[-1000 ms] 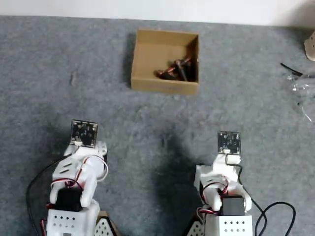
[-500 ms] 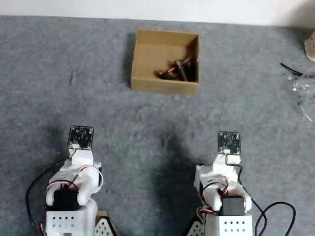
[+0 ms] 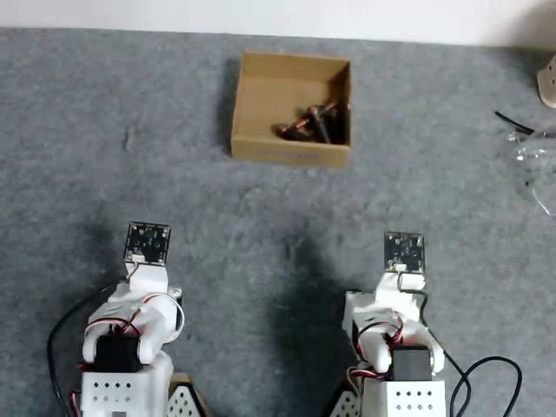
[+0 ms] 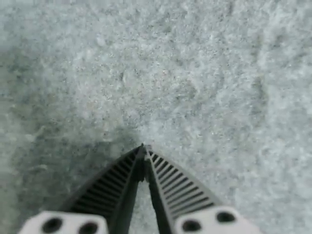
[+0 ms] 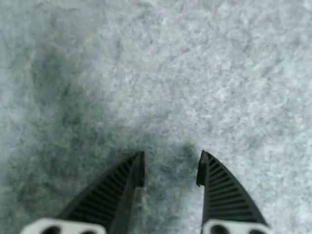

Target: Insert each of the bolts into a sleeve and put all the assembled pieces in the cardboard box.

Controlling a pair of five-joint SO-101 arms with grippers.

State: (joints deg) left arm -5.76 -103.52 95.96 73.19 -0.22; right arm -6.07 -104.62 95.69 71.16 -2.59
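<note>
The left hand is pointing down at the grey felt surface, and its two ribbed fingers are pressing together at the tips and gripping nothing. The right hand is holding its own two fingertips apart, with bare felt showing through the gap and nothing resting between them. The cardboard box is sitting well ahead of both hands, out beyond their tips and roughly in line with the space between the two arms. Inside it, the assembled bolts and sleeves are lying in a dark heap, crowding the wall on the right hand's side. Farther out past the right hand's outer side, thin black wires are lying near the edge of the surface.
</note>
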